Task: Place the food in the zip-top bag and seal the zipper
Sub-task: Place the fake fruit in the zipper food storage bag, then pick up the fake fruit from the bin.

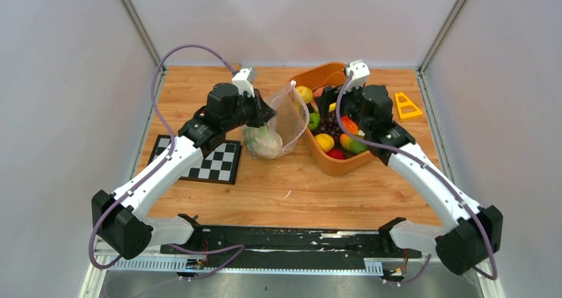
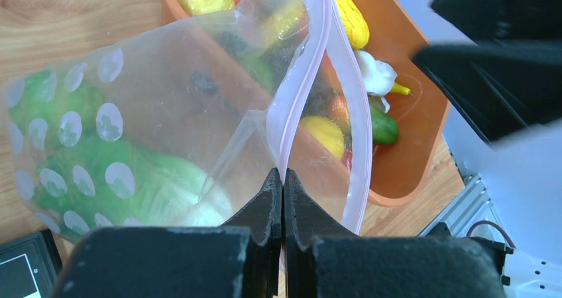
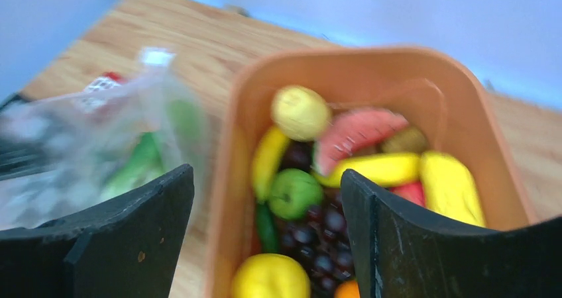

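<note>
My left gripper (image 1: pixel 270 116) (image 2: pixel 283 179) is shut on the pink zipper (image 2: pixel 291 112) and holds the zip-top bag (image 1: pixel 281 122) (image 2: pixel 166 132) up beside the basket. The bag's mouth gapes toward the basket, and a green cabbage (image 1: pixel 263 141) (image 2: pixel 132 179) lies inside the bag. My right gripper (image 1: pixel 327 106) (image 3: pixel 265 205) hovers open over the orange basket (image 1: pixel 344 167) (image 3: pixel 228 179), with nothing between its fingers. Below it lie more food: a green apple (image 3: pixel 293 192), purple grapes (image 3: pixel 318 238), a watermelon slice (image 3: pixel 354 136), a banana (image 3: pixel 378 169) and a lemon (image 3: pixel 270 278).
A checkerboard (image 1: pixel 209 160) lies left of the bag. A yellow triangle frame (image 1: pixel 405 106) sits at the back right of the wooden table (image 1: pixel 291 192). Grey walls close in the table on three sides.
</note>
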`<action>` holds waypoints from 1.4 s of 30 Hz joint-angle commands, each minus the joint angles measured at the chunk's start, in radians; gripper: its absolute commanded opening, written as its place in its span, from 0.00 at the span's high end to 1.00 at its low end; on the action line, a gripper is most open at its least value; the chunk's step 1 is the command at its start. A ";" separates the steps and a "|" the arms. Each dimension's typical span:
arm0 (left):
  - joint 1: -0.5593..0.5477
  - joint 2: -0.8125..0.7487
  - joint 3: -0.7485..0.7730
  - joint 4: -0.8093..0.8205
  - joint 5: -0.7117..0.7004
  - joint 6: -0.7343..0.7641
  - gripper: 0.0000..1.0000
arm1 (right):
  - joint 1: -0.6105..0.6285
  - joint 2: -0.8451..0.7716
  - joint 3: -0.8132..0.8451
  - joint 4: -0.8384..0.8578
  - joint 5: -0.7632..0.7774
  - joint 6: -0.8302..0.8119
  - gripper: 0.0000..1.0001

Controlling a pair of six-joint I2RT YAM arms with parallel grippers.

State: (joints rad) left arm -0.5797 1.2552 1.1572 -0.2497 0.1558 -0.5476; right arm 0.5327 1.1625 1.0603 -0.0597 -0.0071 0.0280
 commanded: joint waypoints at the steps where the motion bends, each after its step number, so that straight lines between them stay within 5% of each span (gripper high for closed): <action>1: 0.004 -0.039 0.009 0.026 -0.005 -0.003 1.00 | -0.183 0.132 0.043 -0.154 0.029 0.194 0.20; 5: 0.003 -0.047 0.006 0.017 -0.007 -0.002 1.00 | -0.261 0.249 0.091 -0.217 0.050 0.209 0.21; 10: 0.003 -0.047 0.013 0.003 -0.002 0.000 1.00 | -0.266 0.351 0.152 -0.266 0.280 0.083 0.22; 23: 0.003 -0.031 0.022 0.014 0.014 0.000 1.00 | -0.266 0.483 0.155 -0.202 0.405 -0.125 0.24; 33: 0.003 -0.035 0.010 0.026 0.014 0.004 1.00 | -0.267 0.528 0.090 -0.125 0.433 -0.083 0.49; 38: 0.003 -0.034 0.006 0.023 0.008 0.007 1.00 | -0.267 0.474 0.048 -0.100 0.381 -0.037 0.73; 42: 0.003 -0.032 0.006 0.025 0.011 0.006 1.00 | -0.269 0.399 0.009 -0.082 0.249 0.051 0.76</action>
State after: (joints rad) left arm -0.5797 1.2385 1.1572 -0.2653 0.1631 -0.5472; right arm 0.2611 1.6543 1.1065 -0.1524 0.3656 -0.0166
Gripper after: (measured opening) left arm 0.007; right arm 0.472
